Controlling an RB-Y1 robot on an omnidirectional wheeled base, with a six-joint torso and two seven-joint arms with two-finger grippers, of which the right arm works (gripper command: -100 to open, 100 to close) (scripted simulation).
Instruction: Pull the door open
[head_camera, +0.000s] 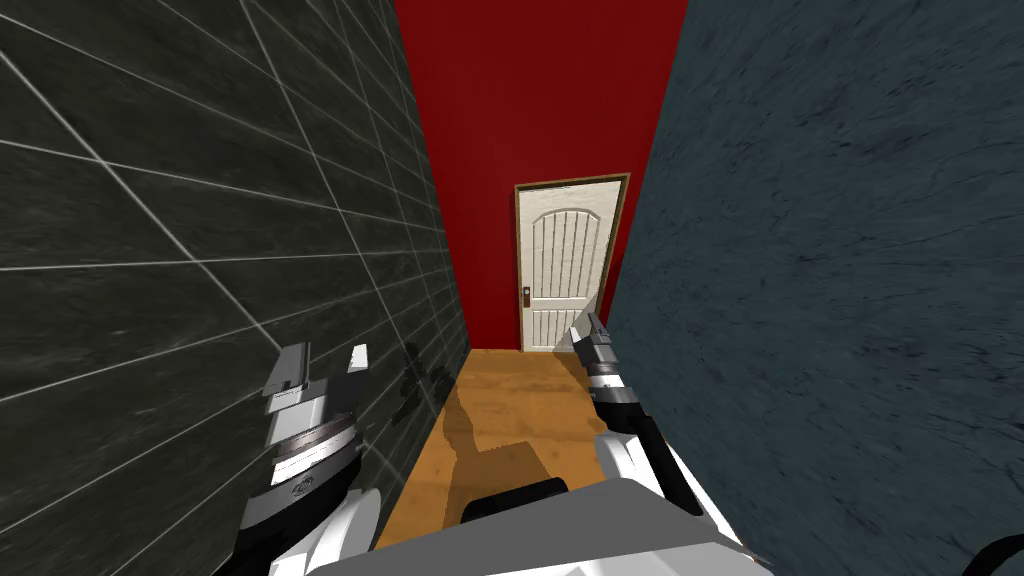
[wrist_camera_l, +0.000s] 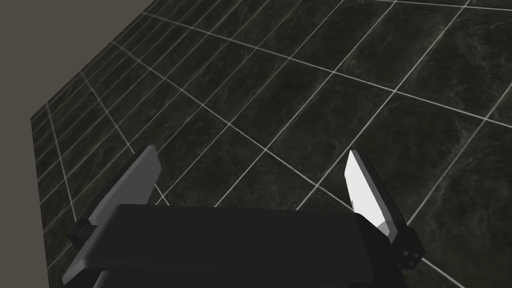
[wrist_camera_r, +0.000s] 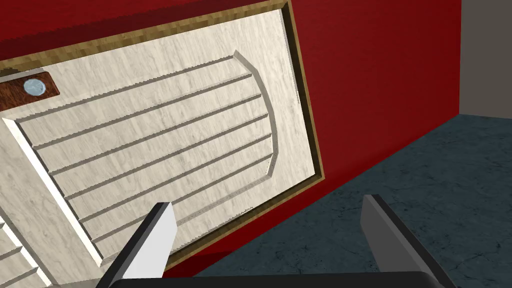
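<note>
Narrow corridor around you: tiled wall (head_camera: 200, 250), dark, on your left; blue-grey wall (head_camera: 820, 250) on your right; red wall (head_camera: 540, 90) closing the far end; wood floor (head_camera: 500, 400) below.

Your right gripper (wrist_camera_r: 267, 202) is released, its 2 fingers spread with nothing between them. It sits low in front of you, close along the blue-grey wall, and aims down the corridor at the door (wrist_camera_r: 150, 125). The door is well apart from the fingers, with no contact anywhere. It is white, with a grooved arched panel above a smaller grooved panel, and it sits shut in a brown frame (wrist_camera_r: 306, 125) set into the red wall at the corridor's end. Its round silvery knob (wrist_camera_r: 34, 86) sits on a small brown plate (wrist_camera_r: 15, 95) at the door's left edge as you face it, a little below mid-height.

Your left gripper (wrist_camera_l: 251, 151) is released too, 2 fingers apart and holding nothing. It sits at your left side, just beside the tiled wall, and faces those tiles.
</note>
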